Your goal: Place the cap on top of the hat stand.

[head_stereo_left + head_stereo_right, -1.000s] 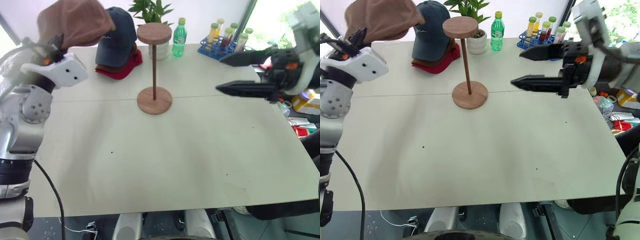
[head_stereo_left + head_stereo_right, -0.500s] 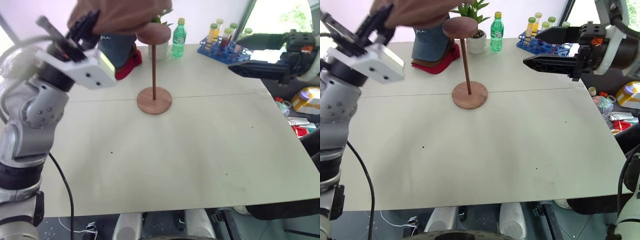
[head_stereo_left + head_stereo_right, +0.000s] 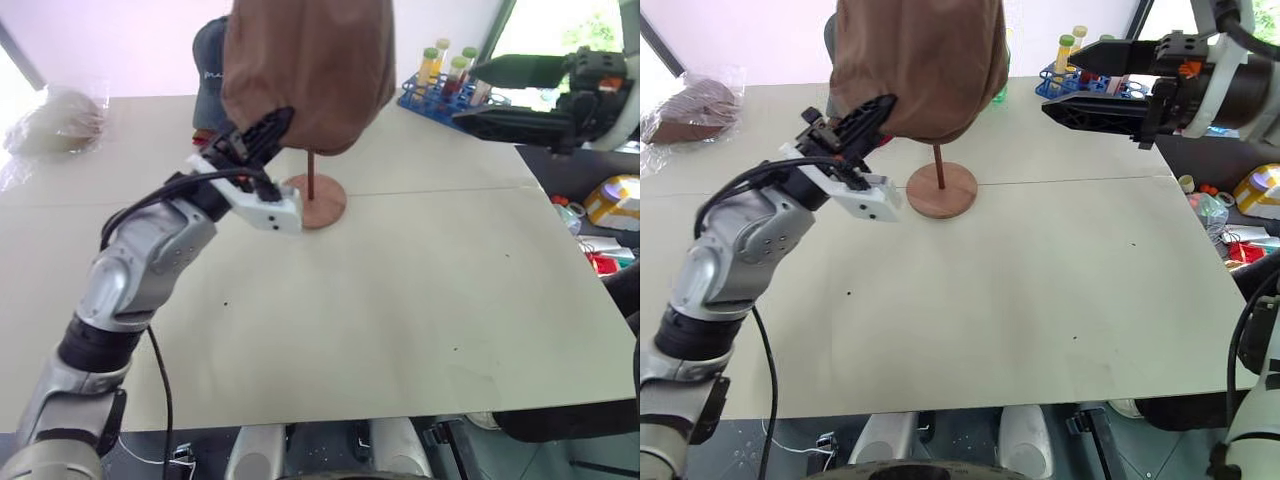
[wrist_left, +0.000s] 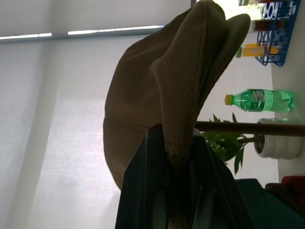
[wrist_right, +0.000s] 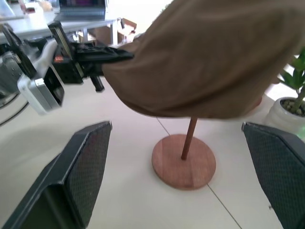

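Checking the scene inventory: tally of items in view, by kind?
caps: 4 (2 brown caps, dark blue cap, red cap)
hat stand: 1
green bottle: 1
tube rack: 1
potted plant: 1
plastic bag: 1
total: 9

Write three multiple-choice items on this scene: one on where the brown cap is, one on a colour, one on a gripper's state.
1. Where is the cap?
A. Flat on the table
B. Held up over the hat stand
C. In the tube rack

2. What colour is the tube rack?
A. Blue
B. Red
C. White

3. How is the right gripper?
A. Shut on the cap
B. Shut on a bottle
C. Open, holding nothing

Answers: 1 B, the left gripper pinches the cap's edge, and it hangs above the stand's rod and base. 2 A, its frame is blue. 3 C, the two fingers stand wide apart with nothing between them.
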### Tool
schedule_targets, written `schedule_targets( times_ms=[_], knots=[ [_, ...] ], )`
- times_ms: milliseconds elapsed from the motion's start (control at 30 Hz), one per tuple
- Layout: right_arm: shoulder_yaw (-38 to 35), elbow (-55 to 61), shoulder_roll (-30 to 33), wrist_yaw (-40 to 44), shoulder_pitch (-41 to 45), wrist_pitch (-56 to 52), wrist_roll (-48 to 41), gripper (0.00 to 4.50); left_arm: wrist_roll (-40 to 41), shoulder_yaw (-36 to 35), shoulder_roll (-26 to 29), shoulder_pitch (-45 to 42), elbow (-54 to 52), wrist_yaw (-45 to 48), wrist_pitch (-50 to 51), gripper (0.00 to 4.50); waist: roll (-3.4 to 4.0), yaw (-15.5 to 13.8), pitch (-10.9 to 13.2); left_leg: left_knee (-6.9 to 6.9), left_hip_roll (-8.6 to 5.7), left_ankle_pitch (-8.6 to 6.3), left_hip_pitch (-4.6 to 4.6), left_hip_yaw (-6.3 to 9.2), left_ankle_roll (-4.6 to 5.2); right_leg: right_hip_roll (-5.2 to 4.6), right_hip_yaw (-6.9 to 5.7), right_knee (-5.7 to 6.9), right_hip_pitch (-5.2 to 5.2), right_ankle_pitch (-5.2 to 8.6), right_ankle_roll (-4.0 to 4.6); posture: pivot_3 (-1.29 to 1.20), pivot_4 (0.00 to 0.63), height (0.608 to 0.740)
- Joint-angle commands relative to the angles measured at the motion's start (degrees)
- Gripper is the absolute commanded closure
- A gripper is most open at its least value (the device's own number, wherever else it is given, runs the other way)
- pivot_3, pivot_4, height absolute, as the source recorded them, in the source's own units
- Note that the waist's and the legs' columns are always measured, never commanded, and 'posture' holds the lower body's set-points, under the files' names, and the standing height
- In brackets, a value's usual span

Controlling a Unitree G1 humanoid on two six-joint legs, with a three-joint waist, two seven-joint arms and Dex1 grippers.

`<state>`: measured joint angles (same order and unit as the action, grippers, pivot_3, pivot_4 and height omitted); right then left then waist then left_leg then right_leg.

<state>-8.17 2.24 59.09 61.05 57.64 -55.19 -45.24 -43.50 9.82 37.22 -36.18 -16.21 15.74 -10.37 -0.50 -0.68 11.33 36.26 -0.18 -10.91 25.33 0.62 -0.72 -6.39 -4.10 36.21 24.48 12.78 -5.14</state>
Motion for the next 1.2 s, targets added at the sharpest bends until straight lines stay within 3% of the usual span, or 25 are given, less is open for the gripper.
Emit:
schedule_targets(
  times_ms=[33, 467, 567, 767, 1000, 1133, 1200],
  knots=[
    [-2.1, 2.1, 0.3, -0.5, 1.0, -0.2, -0.9, 0.0, -1.3, -1.2, -0.1, -2.8, 1.9, -1.8, -0.3, 4.48, 0.0, 0.1, 0.0, 0.0, 0.01, 0.0, -0.01, 0.0, 0.0, 0.03, 0.02, 0.0, 0.0, 0.0, 0.0, 0.0, 0.15, 0.74],
    [-2.0, 3.8, -0.1, -0.9, -0.1, -0.3, -1.1, 0.0, -3.7, -0.2, -3.3, 3.6, -1.4, 2.2, 3.1, 4.48, 0.0, -0.1, 0.0, 0.05, 0.01, -0.02, -0.01, -0.08, 0.03, 0.03, 0.15, 0.0, 0.01, -0.04, -0.05, 0.0, 0.15, 0.74],
    [-1.5, 4.1, -0.6, -0.7, -0.5, 0.2, -0.8, 0.0, -2.9, -1.2, -2.8, 5.3, -1.8, 2.7, 3.4, 3.3, 0.0, 0.0, 0.0, 0.04, 0.02, -0.02, -0.02, -0.08, 0.04, 0.03, 0.17, 0.0, 0.01, -0.04, -0.05, 0.0, 0.15, 0.74],
    [-0.8, 3.3, -1.7, -0.5, 0.1, 0.7, -0.2, 0.0, -0.5, -3.8, -1.6, 7.4, -3.8, 3.3, 2.7, 0.22, 0.0, -0.1, 0.0, 0.05, 0.03, -0.03, -0.03, -0.09, 0.04, 0.04, 0.19, 0.0, 0.01, -0.04, -0.05, 0.0, 0.15, 0.74],
    [-0.3, 3.2, -1.4, 0.8, -1.1, 1.8, 0.6, 0.0, 8.5, -13.4, 1.6, 16.3, -8.9, 3.5, 0.5, 0.22, 0.01, 0.0, 0.0, 0.03, 0.05, -0.04, -0.04, -0.12, 0.06, 0.03, 0.23, -0.01, 0.02, -0.04, -0.04, 0.0, 0.15, 0.74],
    [1.6, 3.4, -0.7, 3.0, -2.9, 5.6, 3.9, 0.0, 20.4, -22.8, 4.0, 25.0, -10.8, 4.3, -5.9, 0.22, 0.01, 0.0, 0.0, 0.02, 0.11, -0.05, -0.06, -0.15, 0.06, 0.03, 0.26, -0.01, 0.05, -0.04, -0.03, 0.0, 0.15, 0.74],
    [2.7, 3.3, -0.5, 4.4, -3.9, 8.0, 5.8, 0.0, 31.9, -26.5, 5.3, 30.3, -10.8, 9.3, -8.5, 0.22, 0.02, 0.0, 0.0, 0.02, 0.12, -0.05, -0.05, -0.19, 0.06, 0.02, 0.28, -0.02, 0.07, -0.04, -0.02, 0.0, 0.15, 0.74]
  ],
)
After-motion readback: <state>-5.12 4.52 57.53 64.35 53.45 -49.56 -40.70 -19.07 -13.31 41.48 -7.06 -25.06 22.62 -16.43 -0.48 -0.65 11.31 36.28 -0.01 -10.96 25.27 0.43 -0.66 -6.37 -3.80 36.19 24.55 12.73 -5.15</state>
